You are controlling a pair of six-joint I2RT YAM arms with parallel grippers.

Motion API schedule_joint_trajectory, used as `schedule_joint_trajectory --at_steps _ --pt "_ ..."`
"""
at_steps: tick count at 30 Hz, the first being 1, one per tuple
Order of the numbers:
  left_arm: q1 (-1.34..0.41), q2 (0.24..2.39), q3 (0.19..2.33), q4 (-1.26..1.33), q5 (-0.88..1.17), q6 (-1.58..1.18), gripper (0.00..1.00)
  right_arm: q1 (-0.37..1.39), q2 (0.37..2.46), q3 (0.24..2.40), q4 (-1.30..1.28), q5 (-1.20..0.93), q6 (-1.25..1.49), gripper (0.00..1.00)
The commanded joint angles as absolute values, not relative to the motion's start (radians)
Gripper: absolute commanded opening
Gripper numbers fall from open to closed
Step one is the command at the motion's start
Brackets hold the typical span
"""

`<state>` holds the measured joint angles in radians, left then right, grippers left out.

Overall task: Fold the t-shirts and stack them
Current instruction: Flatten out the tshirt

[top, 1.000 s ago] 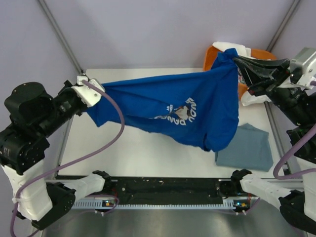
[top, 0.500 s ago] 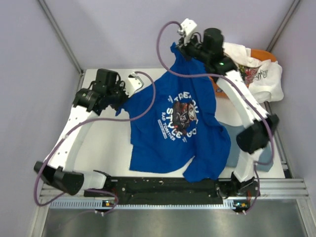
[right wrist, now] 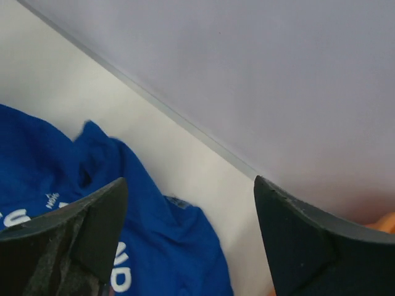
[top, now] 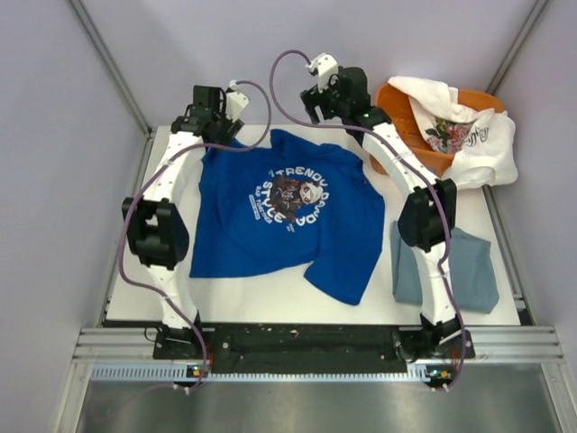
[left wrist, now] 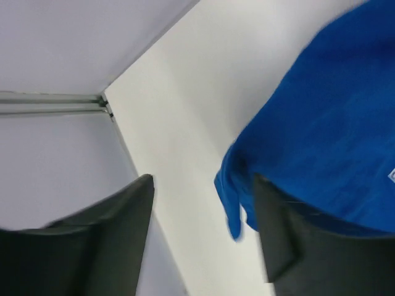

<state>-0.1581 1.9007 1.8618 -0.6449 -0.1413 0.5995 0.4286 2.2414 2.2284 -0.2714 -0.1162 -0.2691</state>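
The royal-blue t-shirt [top: 284,212] lies spread on the white table [top: 225,289], its round print facing up and one lower corner folded under at the front. My left gripper [top: 215,115] hovers open over the shirt's far left shoulder. In the left wrist view a blue sleeve tip [left wrist: 233,203] sits loose between the open fingers [left wrist: 123,228]. My right gripper [top: 317,101] is open above the collar edge, with blue cloth [right wrist: 154,246] below it, not pinched. A folded grey-blue t-shirt [top: 455,266] lies at the right. The white floral t-shirt [top: 464,135] drapes over the orange basket [top: 392,101].
The orange basket stands at the far right corner against the enclosure's wall. Both arms stretch across the table toward the back wall [right wrist: 247,74]. A metal rail [top: 297,347] runs along the near edge.
The blue t-shirt, held up in the air between both shut grippers before, now lies flat on the table. Both grippers have let go and opened near the far edge.
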Motion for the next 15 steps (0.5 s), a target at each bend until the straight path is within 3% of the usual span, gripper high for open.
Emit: schedule_joint_trajectory --at_steps 1,3,7,10,15 --pt "-0.161 1.985 1.954 -0.575 -0.221 0.598 0.83 0.419 2.137 2.264 -0.352 -0.052 -0.262 0.91" --pt "-0.158 1.939 1.912 -0.574 -0.180 0.591 0.88 0.419 2.032 2.151 -0.406 -0.041 -0.229 0.99" --pt "-0.163 1.703 1.677 -0.620 0.094 0.667 0.89 0.422 1.737 1.727 -0.405 -0.061 -0.134 0.99" --pt "-0.166 1.495 1.443 -0.679 0.254 0.819 0.86 0.429 1.525 1.450 -0.403 -0.240 -0.132 0.97" --pt "-0.166 1.238 1.088 -0.902 0.362 1.138 0.84 0.494 1.234 1.100 -0.469 -0.508 -0.475 0.94"
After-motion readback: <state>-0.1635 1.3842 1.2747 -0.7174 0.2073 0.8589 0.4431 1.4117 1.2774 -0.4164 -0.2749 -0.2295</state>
